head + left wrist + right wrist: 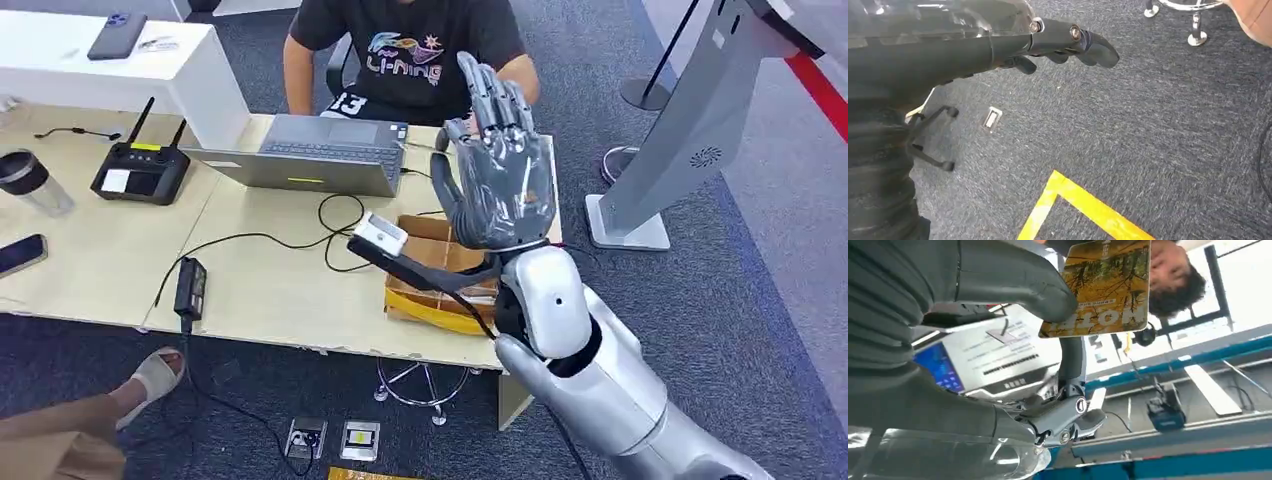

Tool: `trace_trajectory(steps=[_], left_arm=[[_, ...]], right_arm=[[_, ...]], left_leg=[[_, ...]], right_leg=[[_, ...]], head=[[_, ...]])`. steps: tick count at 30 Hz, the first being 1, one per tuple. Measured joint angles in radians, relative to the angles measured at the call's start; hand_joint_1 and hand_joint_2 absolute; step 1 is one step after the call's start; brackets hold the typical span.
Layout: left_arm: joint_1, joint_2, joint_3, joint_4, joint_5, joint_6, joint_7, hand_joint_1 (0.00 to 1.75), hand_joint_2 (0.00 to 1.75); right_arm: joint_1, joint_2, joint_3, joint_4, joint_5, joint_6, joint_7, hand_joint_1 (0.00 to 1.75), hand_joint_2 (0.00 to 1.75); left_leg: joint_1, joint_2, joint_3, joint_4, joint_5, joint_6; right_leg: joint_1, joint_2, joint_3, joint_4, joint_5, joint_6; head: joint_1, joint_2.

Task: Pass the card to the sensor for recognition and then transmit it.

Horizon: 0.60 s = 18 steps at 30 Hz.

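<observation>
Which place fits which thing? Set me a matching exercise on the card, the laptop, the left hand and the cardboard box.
Things:
1. card
2. laptop
3. left hand
4. cardboard box

Places:
A. on the table in front of the seated person
B. pinched in the raised right hand
C. hanging over the grey carpet near yellow tape
D. on the table's near edge, below the raised hand

Pairs: 1-B, 2-A, 3-C, 4-D

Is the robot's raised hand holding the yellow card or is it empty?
Holding it. The right hand pinches the yellow card under its thumb.
</observation>
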Motion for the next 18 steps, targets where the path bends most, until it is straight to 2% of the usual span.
trace_trajectory(steps=[2,10,18], left_arm=[[-0.001,-0.001,0.000,0.000,-0.002,0.000,0.000,0.00,1.75],[-0.003,-0.005,0.000,0.000,0.017,0.000,0.004,0.00,1.75],[0.002,-0.010,0.000,0.000,0.056,0.000,0.029,0.00,1.75]], right_arm=[[-0.023,0.017,0.005,0.026,0.001,-0.004,-0.006,1.75,1.75],[-0.134,0.111,0.042,0.312,0.047,-0.028,-0.010,1.75,1.75],[-0.183,0.193,0.065,0.618,0.078,-0.071,0.034,1.75,1.75]], left_leg=[[0.000,0.000,0.000,0.000,0.000,0.000],[0.000,-0.002,-0.001,0.000,0.000,0.000],[0.000,-0.002,-0.001,0.000,0.000,0.000]], right_leg=[[0.000,0.000,0.000,0.000,0.000,0.000],[0.000,-0.001,0.000,0.000,0.000,0.000],[0.000,-0.002,0.000,0.000,0.000,0.000]], head=[[0.000,0.000],[0.000,0.000],[0.000,0.000]])
